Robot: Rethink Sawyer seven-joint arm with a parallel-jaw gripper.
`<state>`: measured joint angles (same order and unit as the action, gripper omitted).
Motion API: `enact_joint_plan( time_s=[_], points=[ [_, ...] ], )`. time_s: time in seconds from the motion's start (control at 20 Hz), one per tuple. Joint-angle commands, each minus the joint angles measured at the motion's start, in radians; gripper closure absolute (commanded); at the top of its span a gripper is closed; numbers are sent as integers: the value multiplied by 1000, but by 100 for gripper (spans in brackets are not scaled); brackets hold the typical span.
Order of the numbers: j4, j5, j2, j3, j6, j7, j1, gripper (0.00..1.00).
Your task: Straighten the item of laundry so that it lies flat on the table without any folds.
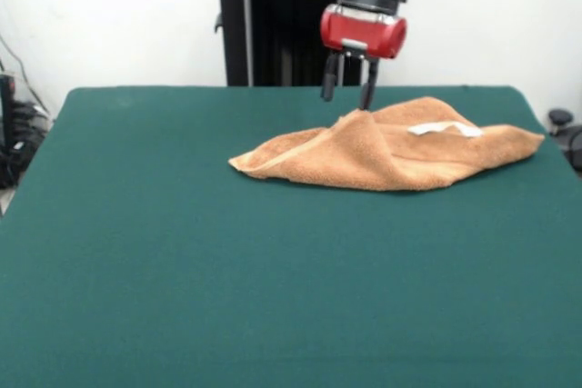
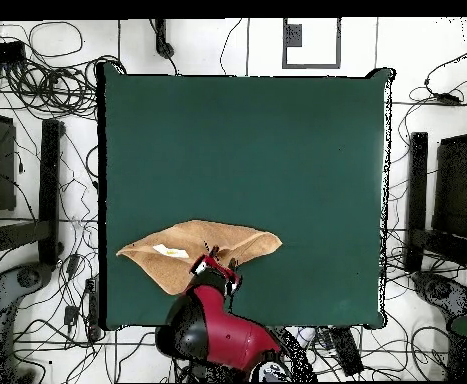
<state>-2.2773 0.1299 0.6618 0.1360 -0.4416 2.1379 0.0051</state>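
Green bench point(image 1: 182, 270) cloth carries the folded tan towel point(image 1: 400, 156), whose raised peak sits directly under the claw point(image 1: 348, 90), its two fingers spread and one tip touching that peak, with a white label point(image 1: 444, 129) just beside it.

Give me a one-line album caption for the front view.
A red-and-black robot arm's tool hovers at the peak of a crumpled orange-tan towel on a green table.
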Motion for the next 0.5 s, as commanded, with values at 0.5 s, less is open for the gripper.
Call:
enact_joint_plan(
  time_s=[0.5],
  points=[
    [14,-77,-118,-209,-127,327,-81,0]
  ],
)
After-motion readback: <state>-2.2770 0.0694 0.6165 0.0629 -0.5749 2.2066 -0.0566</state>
